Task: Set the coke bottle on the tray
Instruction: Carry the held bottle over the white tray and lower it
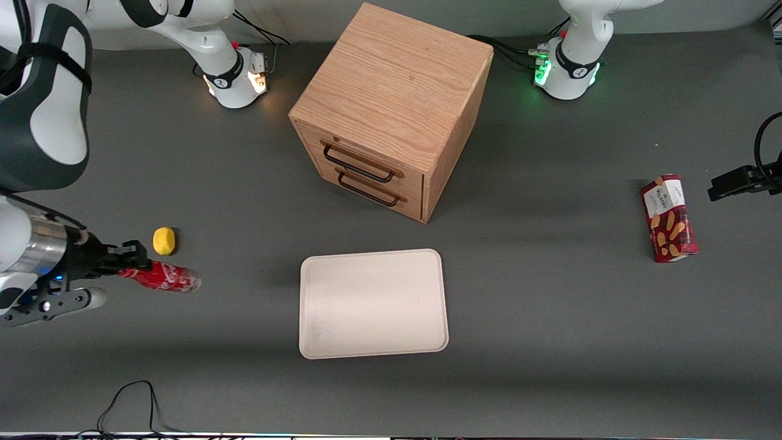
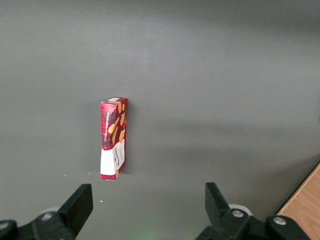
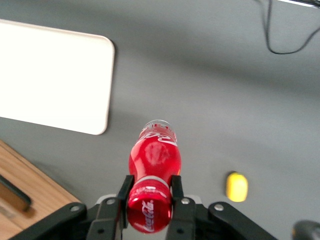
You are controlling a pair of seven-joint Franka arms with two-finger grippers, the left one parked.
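Note:
The coke bottle [image 1: 164, 278], red with white script and a silvery base, is held in the air at the working arm's end of the table. My gripper [image 1: 129, 264] is shut on its cap end. In the right wrist view the fingers [image 3: 124, 190] clamp the bottle [image 3: 154, 160] just below the red cap, one on each side. The cream-white tray [image 1: 372, 302] lies flat in the middle of the table, nearer the front camera than the drawer cabinet; nothing lies on it. Its rounded corner shows in the right wrist view [image 3: 75, 75].
A yellow lemon-like object [image 1: 164, 240] lies lower than the bottle, farther from the front camera. A wooden two-drawer cabinet [image 1: 391, 113] stands above the tray. A red biscuit box [image 1: 669, 218] lies toward the parked arm's end. A black cable [image 1: 131, 403] loops at the table's front edge.

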